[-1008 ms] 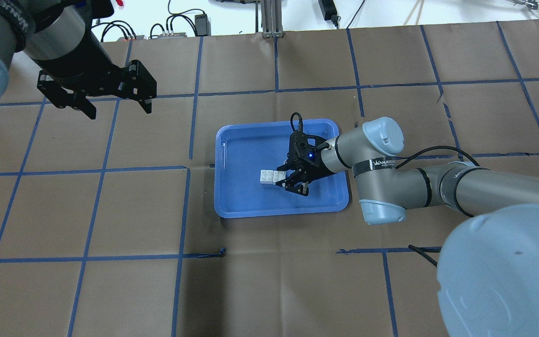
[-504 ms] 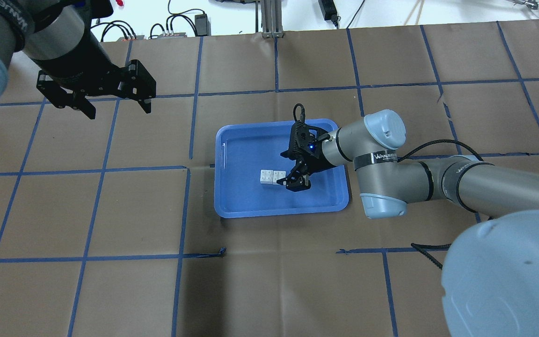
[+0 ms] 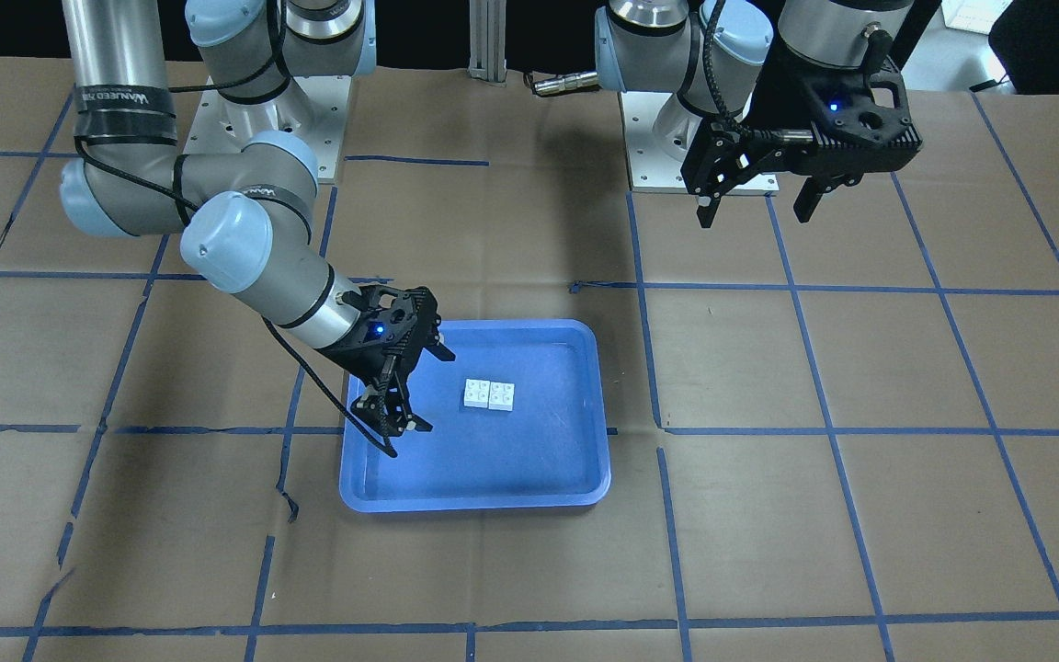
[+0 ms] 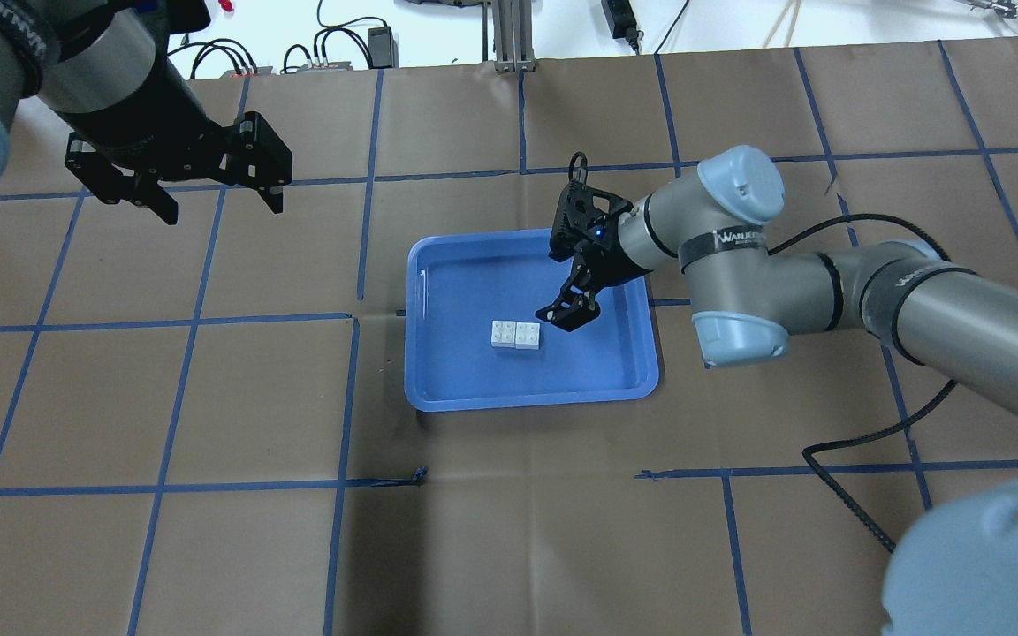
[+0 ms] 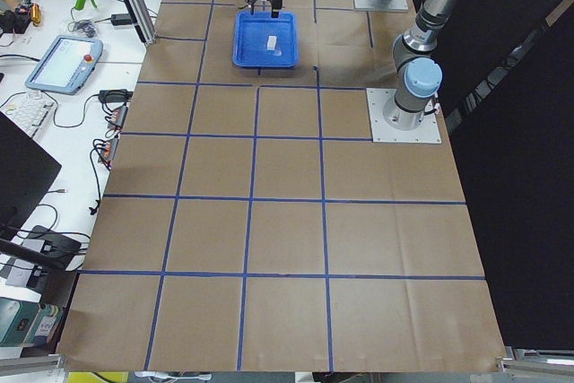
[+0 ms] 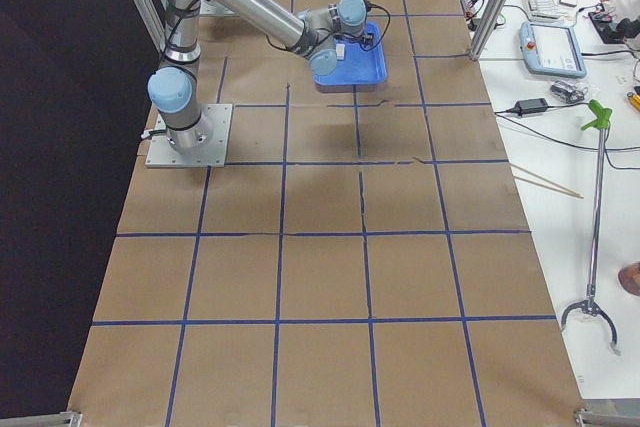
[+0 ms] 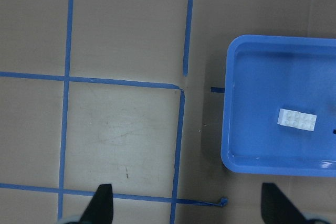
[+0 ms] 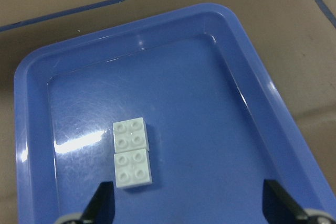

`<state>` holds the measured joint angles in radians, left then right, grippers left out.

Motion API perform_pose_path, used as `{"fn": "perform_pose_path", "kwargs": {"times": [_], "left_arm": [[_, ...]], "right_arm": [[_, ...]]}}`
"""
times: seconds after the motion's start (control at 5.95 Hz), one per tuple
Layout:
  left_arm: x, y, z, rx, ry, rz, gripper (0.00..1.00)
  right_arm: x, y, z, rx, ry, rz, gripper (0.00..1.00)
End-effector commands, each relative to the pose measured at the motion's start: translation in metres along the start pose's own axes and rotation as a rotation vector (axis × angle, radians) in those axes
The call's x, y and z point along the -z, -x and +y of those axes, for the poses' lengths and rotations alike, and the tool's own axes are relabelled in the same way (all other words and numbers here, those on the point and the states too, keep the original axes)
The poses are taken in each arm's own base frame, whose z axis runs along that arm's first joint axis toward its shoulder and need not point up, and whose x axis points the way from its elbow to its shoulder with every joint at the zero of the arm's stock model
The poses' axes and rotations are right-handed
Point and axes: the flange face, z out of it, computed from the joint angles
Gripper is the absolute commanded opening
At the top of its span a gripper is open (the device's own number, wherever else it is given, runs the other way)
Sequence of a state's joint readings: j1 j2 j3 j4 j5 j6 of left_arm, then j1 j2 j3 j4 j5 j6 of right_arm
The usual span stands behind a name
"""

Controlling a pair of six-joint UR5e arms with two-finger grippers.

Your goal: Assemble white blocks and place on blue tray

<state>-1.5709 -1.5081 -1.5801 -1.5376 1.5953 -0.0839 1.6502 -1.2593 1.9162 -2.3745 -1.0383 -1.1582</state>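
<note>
Two white blocks [image 4: 515, 335], joined side by side, lie in the blue tray [image 4: 465, 283] near its middle. They also show in the front view [image 3: 489, 394], the left wrist view [image 7: 297, 119] and the right wrist view [image 8: 132, 152]. My right gripper [image 4: 568, 315] is open and empty. It hovers over the tray's right part, just right of the blocks and apart from them [image 3: 421, 391]. My left gripper [image 4: 219, 208] is open and empty, high above the table far left of the tray [image 3: 755, 216].
The tray [image 3: 493, 460] lies on brown paper marked with blue tape lines. A black cable [image 4: 854, 503] from the right arm drapes over the table at the right. An aluminium post [image 4: 509, 35] and cables stand at the far edge. The arm bases [image 3: 263, 110] are on the near side of the tray.
My right gripper has drawn back from the blocks, up and toward the tray's far right corner, opening wide. The blocks stay in the tray. The left gripper has barely moved.
</note>
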Motion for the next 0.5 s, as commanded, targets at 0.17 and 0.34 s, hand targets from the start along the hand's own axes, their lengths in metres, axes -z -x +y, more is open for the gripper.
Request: {"fn": "perform_pose_path", "kwargs": {"times": [0.17,0.34], "left_arm": [[0.002,0.001,0.002,-0.002,-0.003,-0.003,1.00],[0.002,0.000,0.001,-0.002,-0.004,-0.001,1.00]], "right_arm": [[0.105,-0.012,0.007,-0.255,0.243,-0.009,1.00],[0.133,-0.013,0.004,-0.420,0.333,0.066,1.00]]}}
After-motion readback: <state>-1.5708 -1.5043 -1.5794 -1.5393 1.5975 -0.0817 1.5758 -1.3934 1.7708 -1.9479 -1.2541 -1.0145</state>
